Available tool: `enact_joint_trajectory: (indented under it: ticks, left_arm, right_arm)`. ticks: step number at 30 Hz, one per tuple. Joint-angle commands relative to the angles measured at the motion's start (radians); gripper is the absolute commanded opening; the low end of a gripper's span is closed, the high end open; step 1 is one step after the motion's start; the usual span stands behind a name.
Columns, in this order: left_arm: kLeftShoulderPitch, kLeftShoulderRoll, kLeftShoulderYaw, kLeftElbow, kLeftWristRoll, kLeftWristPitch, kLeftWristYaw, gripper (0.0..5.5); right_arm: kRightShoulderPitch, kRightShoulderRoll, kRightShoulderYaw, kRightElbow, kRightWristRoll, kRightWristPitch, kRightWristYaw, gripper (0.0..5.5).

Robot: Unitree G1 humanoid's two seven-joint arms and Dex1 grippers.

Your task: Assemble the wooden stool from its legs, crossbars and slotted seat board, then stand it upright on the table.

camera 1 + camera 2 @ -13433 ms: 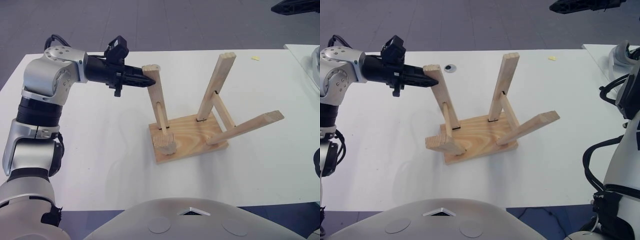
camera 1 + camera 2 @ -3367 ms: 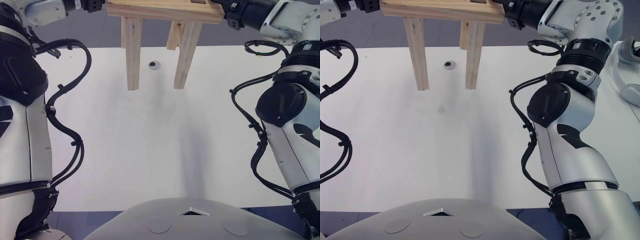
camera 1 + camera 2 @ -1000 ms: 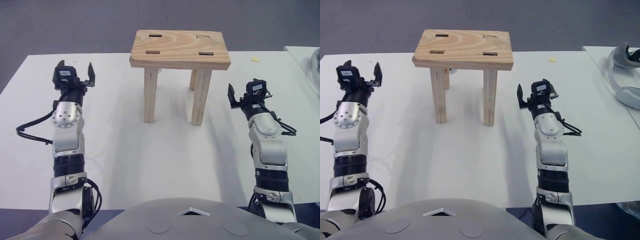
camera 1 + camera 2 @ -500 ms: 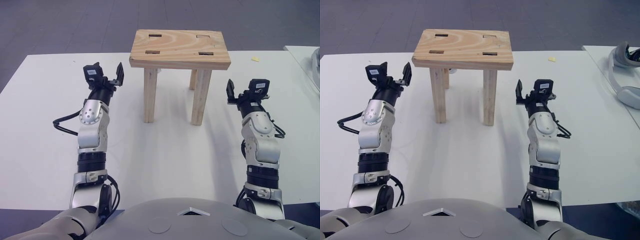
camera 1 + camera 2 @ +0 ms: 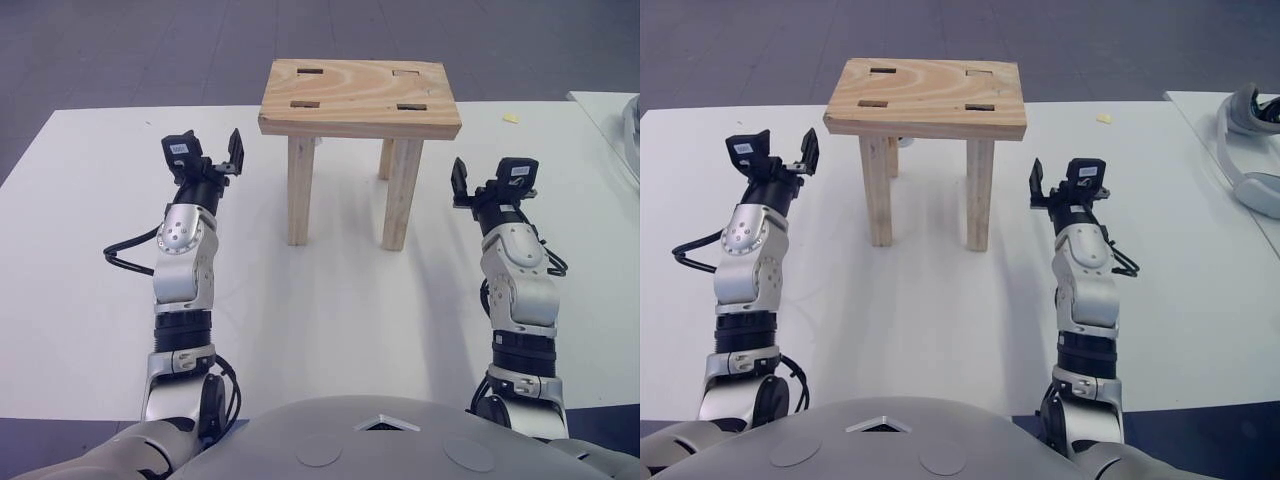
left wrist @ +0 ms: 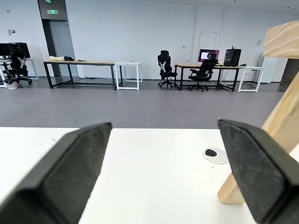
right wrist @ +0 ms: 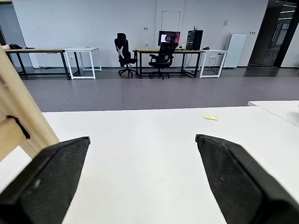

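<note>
Tools (image 5: 205, 155) (image 5: 492, 182) forward, agape, beside stool (image 5: 355, 90).

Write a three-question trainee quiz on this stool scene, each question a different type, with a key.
1. True or false: the stool stands upright on the table.
2. Pick one. The left gripper is: A) shut on a stool leg; B) open, beside the stool and apart from it; C) resting on the seat.
3. Fill in: the stool's top shows ___ slots.
Key: 1 true; 2 B; 3 four.
</note>
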Motion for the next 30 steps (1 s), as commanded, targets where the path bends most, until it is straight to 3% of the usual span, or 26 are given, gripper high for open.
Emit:
enact_joint_trajectory:
  ticks: [1,30]
  left_arm:
    - [0.014,-0.002,0.005,-0.018,-0.008,0.01,-0.003,4.18]
    - [0.088,-0.033,-0.012,-0.144,-0.004,0.109,0.032,4.18]
  right_arm:
    - [-0.017,0.007,0.011,-0.001,0.001,0.007,-0.008,4.23]
    - [0.074,0.034,0.027,-0.035,0.008,0.033,-0.03,4.23]
